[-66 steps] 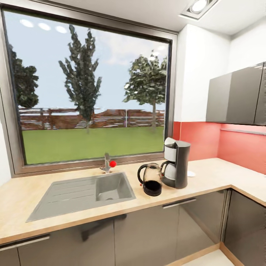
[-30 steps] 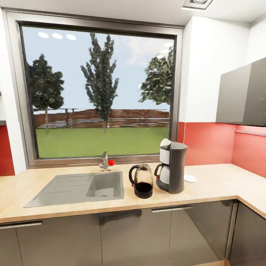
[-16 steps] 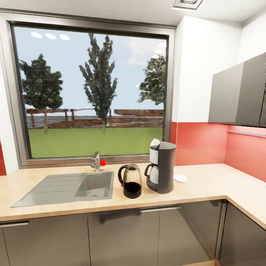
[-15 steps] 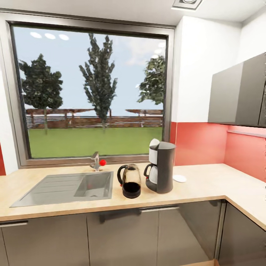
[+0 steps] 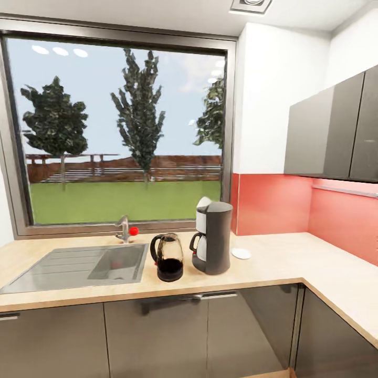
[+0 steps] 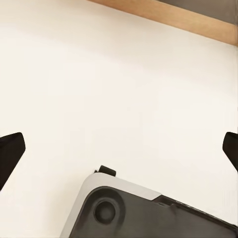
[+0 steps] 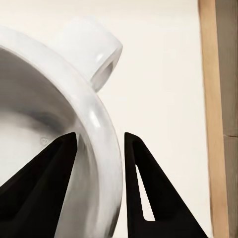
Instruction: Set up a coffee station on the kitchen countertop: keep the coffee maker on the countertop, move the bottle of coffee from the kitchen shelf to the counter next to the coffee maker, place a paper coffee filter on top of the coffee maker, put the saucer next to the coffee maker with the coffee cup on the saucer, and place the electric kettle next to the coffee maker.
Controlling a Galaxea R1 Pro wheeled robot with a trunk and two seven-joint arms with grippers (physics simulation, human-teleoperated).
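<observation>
Right end effector (image 7: 99,183): we've got its two dark fingers clamped on the rim of the coffee cup (image 7: 59,124), one inside, one outside, handle pointing away.
Left end effector (image 6: 119,148): we see it spread wide, nothing between the tips, pale floor beyond.
Counter (image 5: 273,265): we see the electric kettle (image 5: 168,257) just beside the coffee maker (image 5: 212,237).
Top of the machine: the paper coffee filter (image 5: 203,201) pokes up.
Farther back: the saucer (image 5: 241,253) lies near the machine's far side.

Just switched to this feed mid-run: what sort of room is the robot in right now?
A home kitchen, by the look of it. A wood-grain countertop runs over glossy grey cabinets, with an inset steel sink under a big window, and a coffee maker and electric kettle standing on it.
</observation>
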